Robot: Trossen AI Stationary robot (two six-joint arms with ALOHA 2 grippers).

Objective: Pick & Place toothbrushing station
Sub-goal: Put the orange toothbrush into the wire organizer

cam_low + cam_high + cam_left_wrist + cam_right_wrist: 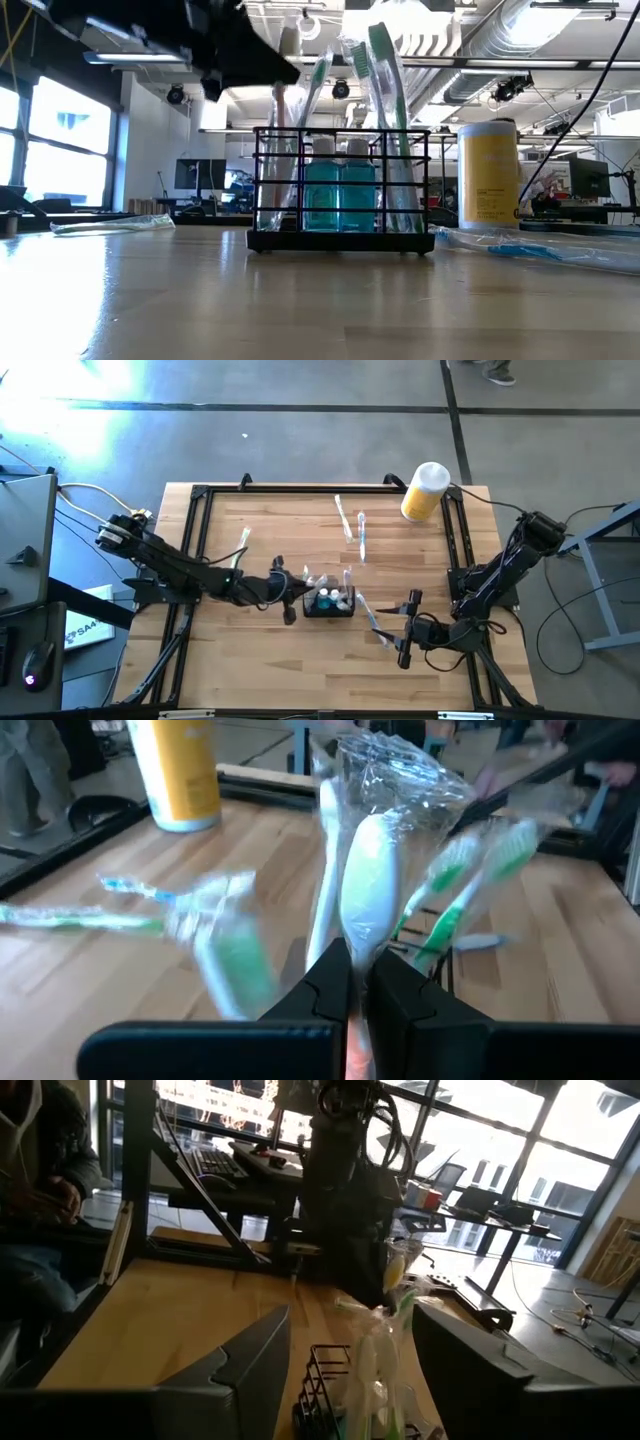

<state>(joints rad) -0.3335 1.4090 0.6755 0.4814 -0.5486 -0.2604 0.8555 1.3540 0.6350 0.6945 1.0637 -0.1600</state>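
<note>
Black wire caddy [329, 603] sits near the table's [280, 670] middle, about midway between its side edges, already stuffed with wrapped brushes and blue bottles [339, 197]. My left jaws [350, 982] are clenched on a plastic-wrapped toothbrush [366, 900], hovering just beside the caddy's left end. To finish this well, I think: keep the brush upright, line its handle over a free slot, lower straight, then release; crinkly wrap may snag on brushes already standing there. My right jaws [407, 628] wait released just right of the caddy, close to a loose brush [368, 615]. More wrapped brushes [352, 528] lie toward the far edge; yellow canister [424, 491] stands at the far right corner. A seated person shows beyond the table.
</note>
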